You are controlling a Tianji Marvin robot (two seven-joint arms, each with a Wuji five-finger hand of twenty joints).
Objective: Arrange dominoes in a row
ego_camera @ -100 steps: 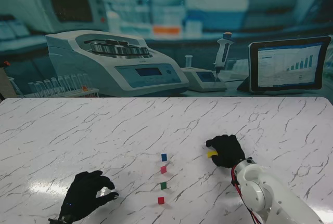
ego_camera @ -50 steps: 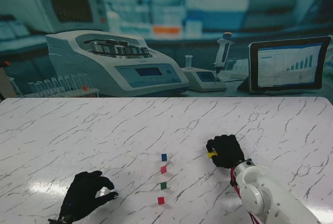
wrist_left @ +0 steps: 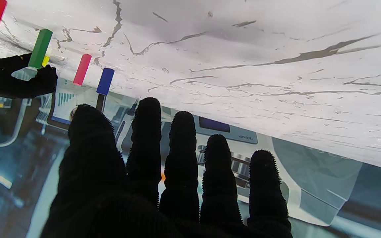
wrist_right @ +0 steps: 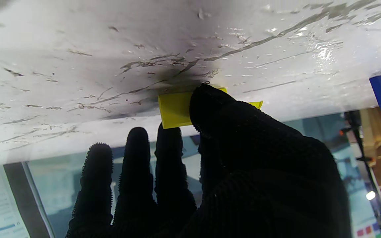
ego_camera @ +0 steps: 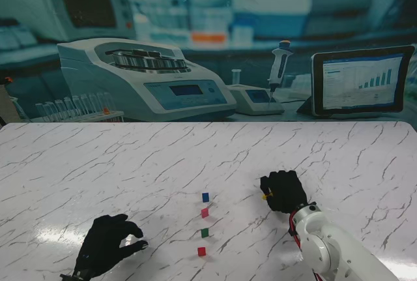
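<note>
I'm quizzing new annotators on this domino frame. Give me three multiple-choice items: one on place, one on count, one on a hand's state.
1. Where is the yellow domino?
A. standing in the row
B. at the right hand's fingers
C. by the left hand

2. How many dominoes already stand in the row?
A. two
B. four
C. six

3. What is the left hand doing?
A. holding a domino
B. pressing the table
C. holding nothing, fingers apart

Key:
1 B, the right wrist view shows the thumb over it.
2 B: blue, pink, green, red.
3 C, its wrist view shows bare fingers.
</note>
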